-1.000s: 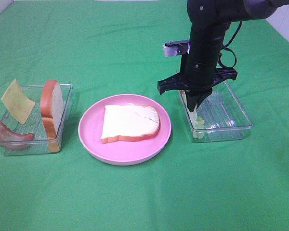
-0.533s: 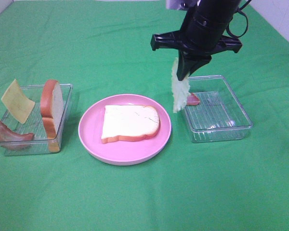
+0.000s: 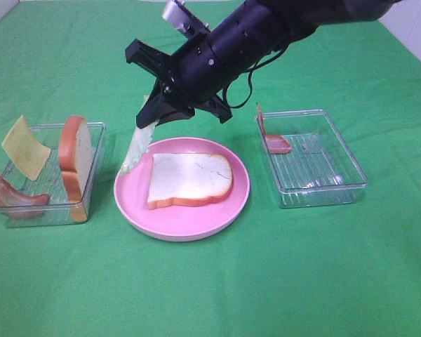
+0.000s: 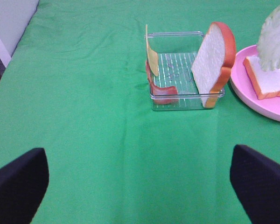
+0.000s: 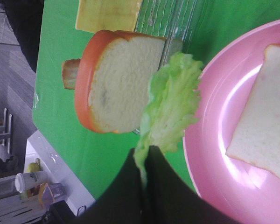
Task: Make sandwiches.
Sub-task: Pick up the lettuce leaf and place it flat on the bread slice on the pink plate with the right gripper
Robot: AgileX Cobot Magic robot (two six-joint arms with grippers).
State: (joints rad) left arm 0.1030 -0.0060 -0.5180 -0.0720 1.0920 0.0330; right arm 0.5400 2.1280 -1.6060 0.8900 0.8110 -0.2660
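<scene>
**Here, lettuce hangs at the plate's rim**

The right pincer (image 3: pixel 146 121) reaches across the middle, clamped on the top end of a lettuce leaf (image 3: pixel 134 152). The leaf dangles with its tip at the left rim of the pink plate (image 3: pixel 189 223), beside the left tray (image 3: pixel 45 214). A bread slice (image 3: pixel 189 179) lies flat on the plate. The left tray holds an upright bread slice (image 3: pixel 76 158), a cheese slice (image 3: pixel 26 147) and a bacon strip (image 3: pixel 14 193). A second bacon strip (image 3: pixel 274 140) leans in the right tray (image 3: pixel 337 184). The left pincer (image 4: pixel 140 186) gapes wide over the green surface (image 3: pixel 210 295), holding nothing.
</scene>
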